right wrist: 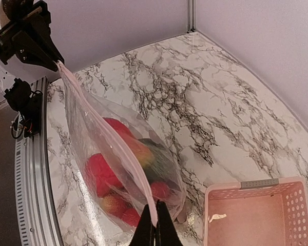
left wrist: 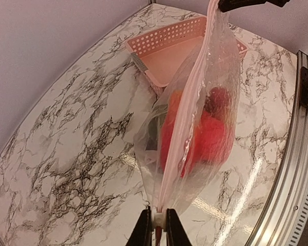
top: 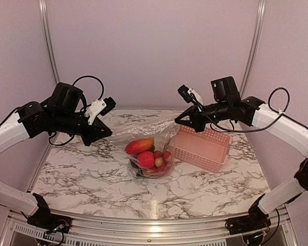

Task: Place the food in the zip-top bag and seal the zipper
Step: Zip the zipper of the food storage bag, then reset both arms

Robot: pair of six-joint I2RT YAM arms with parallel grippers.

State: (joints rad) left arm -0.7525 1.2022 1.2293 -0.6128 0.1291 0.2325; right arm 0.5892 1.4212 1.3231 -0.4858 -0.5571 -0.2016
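The clear zip-top bag [top: 143, 128] stands on the marble table, its mouth stretched between both grippers. The food sits in its bottom: an orange-red mango shape [top: 139, 145], red-pink berries [top: 146, 159] and a dark piece [right wrist: 167, 164]. My left gripper [top: 109, 132] is shut on one end of the bag's mouth edge [left wrist: 157, 220], with a small white piece between its jaws. My right gripper [top: 177, 123] is shut on the other end [right wrist: 155, 225]. The zipper [left wrist: 187, 113] runs taut as a pale pink strip between them, and also shows in the right wrist view [right wrist: 102, 125].
The pink slotted basket [top: 195, 156] stands right of the bag, close to it, holding only a small white scrap [right wrist: 217, 217]. A metal rail [left wrist: 287, 169] runs along the table's near edge. Lilac walls close the back and sides.
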